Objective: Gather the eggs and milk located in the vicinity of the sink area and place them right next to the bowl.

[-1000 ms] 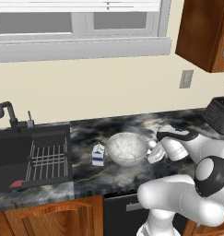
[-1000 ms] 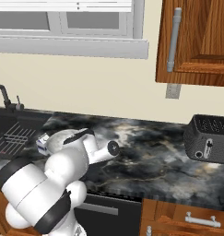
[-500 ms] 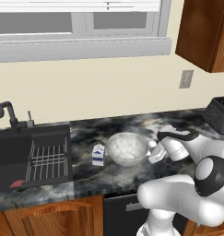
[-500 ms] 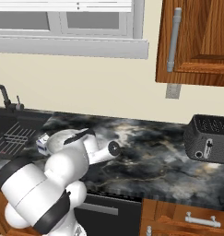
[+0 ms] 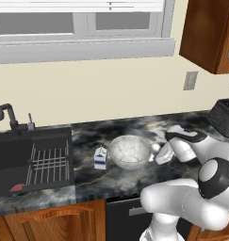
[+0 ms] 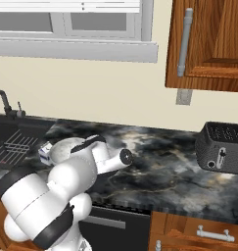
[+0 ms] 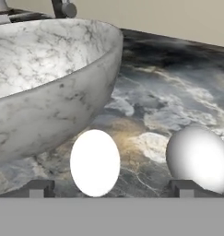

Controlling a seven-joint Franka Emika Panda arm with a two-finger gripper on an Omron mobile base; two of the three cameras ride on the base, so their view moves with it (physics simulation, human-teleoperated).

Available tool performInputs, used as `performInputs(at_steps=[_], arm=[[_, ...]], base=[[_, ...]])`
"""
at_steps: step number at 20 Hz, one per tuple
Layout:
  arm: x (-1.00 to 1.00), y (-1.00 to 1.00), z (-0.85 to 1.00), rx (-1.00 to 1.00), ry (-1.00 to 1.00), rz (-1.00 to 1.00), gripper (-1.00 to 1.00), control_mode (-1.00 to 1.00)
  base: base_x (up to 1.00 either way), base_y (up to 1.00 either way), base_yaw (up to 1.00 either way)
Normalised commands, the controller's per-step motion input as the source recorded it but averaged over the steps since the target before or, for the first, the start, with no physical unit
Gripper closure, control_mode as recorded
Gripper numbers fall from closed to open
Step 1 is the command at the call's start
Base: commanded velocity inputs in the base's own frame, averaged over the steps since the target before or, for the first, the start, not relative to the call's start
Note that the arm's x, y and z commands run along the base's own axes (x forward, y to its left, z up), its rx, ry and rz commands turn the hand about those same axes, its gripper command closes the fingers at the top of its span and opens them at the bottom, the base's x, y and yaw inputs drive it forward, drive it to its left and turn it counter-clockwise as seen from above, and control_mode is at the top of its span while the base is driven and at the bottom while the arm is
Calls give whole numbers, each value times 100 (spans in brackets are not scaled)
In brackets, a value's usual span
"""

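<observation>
The gripper (image 7: 111, 193) stands with its two dark finger tips spread wide, pinching nothing. Between them, just ahead, lies a smooth white oval egg (image 7: 95, 162), bright and matte. A second egg (image 7: 198, 159), greyer in shade, sits ahead of the right tip; whether it touches the tip cannot be told. Both rest on the counter (image 7: 178, 92), a glossy dark marble veined with white and amber.

Ahead and to the left of the tips rises the bowl (image 7: 44, 83), wide, round and cloudy with grey speckled veining, its wall curving close to the nearer egg.

From the left base view, the bowl (image 5: 129, 151) sits just beyond the hand, with the milk (image 5: 101, 157), a small gabled white carton with blue marks, just on its far side. Farther that way lie the sink (image 5: 12, 155), dark and recessed, its white wire rack (image 5: 49, 162) and black curved faucet (image 5: 5, 115). Behind the arm stands a black toaster (image 6: 221, 147). Cream wall, grey window sill and wood cabinets surround.
</observation>
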Motion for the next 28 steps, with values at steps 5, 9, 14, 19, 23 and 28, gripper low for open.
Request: performInputs(at_steps=[5, 9, 14, 19, 23, 28], arm=[[23, -1, 28, 0, 0, 0, -100, -100], [4, -10, 13, 0, 0, 0, -100, -100], [5, -20, 0, 0, 2, -2, -100, -100], [31, -9, 6, 0, 20, -3, -100, -100], [42, -3, 9, -1, 29, -5, -100, -100], [9, -13, 0, 0, 5, -4, -100, -100]], base=[[0, 0, 0], [0, 0, 0], [0, 0, 0], [0, 0, 0], [0, 0, 0], [0, 0, 0]])
